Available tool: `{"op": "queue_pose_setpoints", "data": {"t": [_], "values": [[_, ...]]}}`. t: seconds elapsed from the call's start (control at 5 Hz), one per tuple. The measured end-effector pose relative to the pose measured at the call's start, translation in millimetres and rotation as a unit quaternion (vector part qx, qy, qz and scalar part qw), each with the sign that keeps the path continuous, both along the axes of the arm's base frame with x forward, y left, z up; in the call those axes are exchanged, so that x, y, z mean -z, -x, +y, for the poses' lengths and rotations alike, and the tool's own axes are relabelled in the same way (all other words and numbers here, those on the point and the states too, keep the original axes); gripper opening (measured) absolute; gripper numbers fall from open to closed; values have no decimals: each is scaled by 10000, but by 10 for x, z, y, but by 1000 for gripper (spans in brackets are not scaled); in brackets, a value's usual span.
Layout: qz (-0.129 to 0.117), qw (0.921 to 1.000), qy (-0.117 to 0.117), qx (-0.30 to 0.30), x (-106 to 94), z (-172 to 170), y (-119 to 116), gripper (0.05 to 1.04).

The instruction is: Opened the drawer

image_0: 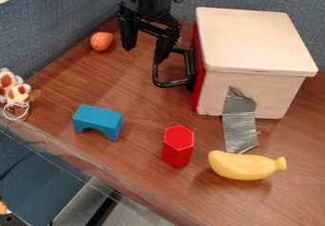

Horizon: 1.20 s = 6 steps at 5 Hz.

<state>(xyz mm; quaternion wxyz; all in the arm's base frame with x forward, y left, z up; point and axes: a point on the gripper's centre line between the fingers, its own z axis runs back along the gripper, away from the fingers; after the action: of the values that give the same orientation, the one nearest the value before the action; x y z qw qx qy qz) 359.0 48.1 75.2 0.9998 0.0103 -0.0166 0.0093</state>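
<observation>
Right, I see the black gripper [145, 54] with jaws apart by the black loop handle [173, 83] of the red-fronted drawer [199, 68], which sits closed in the pale wooden box [251, 40], contents hidden.

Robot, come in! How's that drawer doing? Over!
End effector open, at black handle. Red-fronted drawer looks shut. Blue arch seems off its path.

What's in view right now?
Box: one, pale wood, red front, back right
Handle: one, black, on red front
Tape: one, silver, on box and table
Banana: one, yellow, front right
Hexagonal block: one, red, front center
Arch block: one, blue, front left
Round toy: one, orange, back left
Stuffed toy: one, brown-white, left edge
Table: one, brown, beneath
Partitions: two, blue-gray, behind
Robot arm: one, black, top
Gripper: one, black, beside handle
</observation>
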Motion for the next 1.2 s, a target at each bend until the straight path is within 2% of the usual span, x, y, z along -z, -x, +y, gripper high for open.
{"op": "queue_pose_setpoints", "data": {"t": [0.4, 1.2], "values": [[-55, 9984, 0, -571, 104, 70, 43, 999], [-230, 9881, 52, -1519, 100, 68, -11, 999]]}}
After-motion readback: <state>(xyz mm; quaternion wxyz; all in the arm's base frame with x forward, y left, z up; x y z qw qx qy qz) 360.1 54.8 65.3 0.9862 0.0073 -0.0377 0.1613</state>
